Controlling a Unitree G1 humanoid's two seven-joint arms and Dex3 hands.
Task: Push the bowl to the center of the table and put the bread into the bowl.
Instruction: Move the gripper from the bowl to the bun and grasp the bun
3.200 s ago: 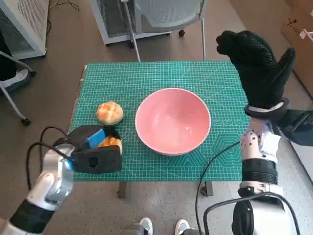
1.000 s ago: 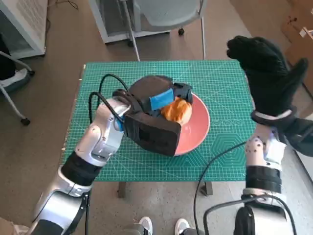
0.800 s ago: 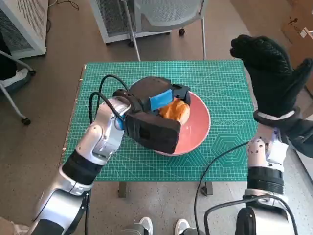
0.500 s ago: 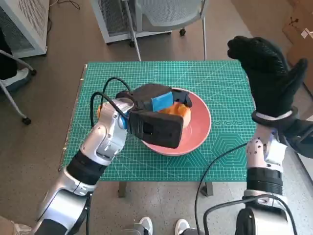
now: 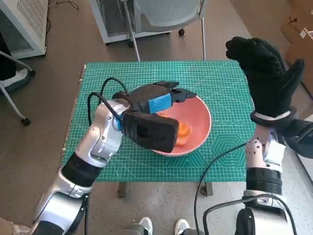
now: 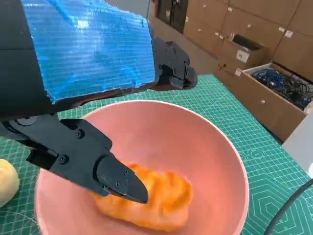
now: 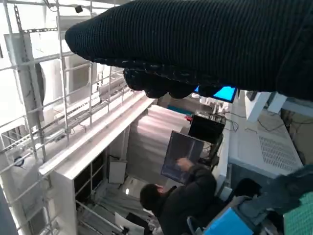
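With one bread roll [image 6: 146, 198] lying in the pink bowl [image 5: 199, 128], the left hand [image 5: 155, 105], fingers apart and empty, should lift straight clear; the gloved right hand [image 5: 266, 73] waits raised, fingers together and curled.

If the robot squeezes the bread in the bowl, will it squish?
Probably yes. The bread looks puffy and rounded, so it likely dents under a tight grip. It also seems light for its size, as soft rolls usually are. Lying in the pink bowl below the left hand, it should not roll far, since the curved wall would likely stop it.
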